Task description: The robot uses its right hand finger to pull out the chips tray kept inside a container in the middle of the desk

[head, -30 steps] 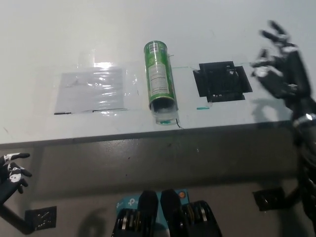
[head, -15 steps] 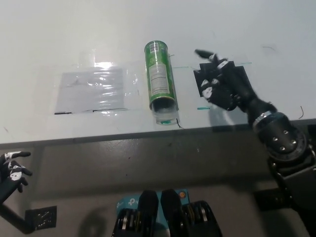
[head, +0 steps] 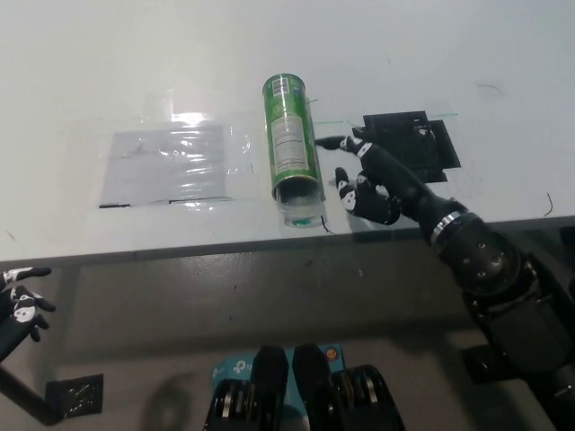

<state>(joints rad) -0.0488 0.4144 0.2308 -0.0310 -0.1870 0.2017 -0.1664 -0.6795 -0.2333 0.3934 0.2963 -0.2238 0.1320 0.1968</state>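
Right hand had swung in a lot over the last second. It started way out at 2 o'clock near the desk's edge with fingers spread, and now it sat just right of the can, at about 3 o'clock from its open end. It held nothing: one finger poked out toward the can's side, the rest looked loosely curled. Couldn't tell if that fingertip was touching the can or just beside it.

Can itself hadn't budged. It lay on its side mid-desk, lid end at 12 o'clock, open mouth at 6 o'clock near the front edge. A bit of clear tray seemed to stick out of the mouth, but it was see-through and blurry, so hard to say how far out it was. My guess is the approach was basically done and the hooking part hadn't started, since the finger was beside the can, not at the mouth.

Farther out: a black square mat at 3 o'clock, partly covered by the hand, and a shiny plastic sheet at 9 o'clock. Left hand rested low at 8 o'clock, below the desk, cut off by the frame; couldn't tell its state.
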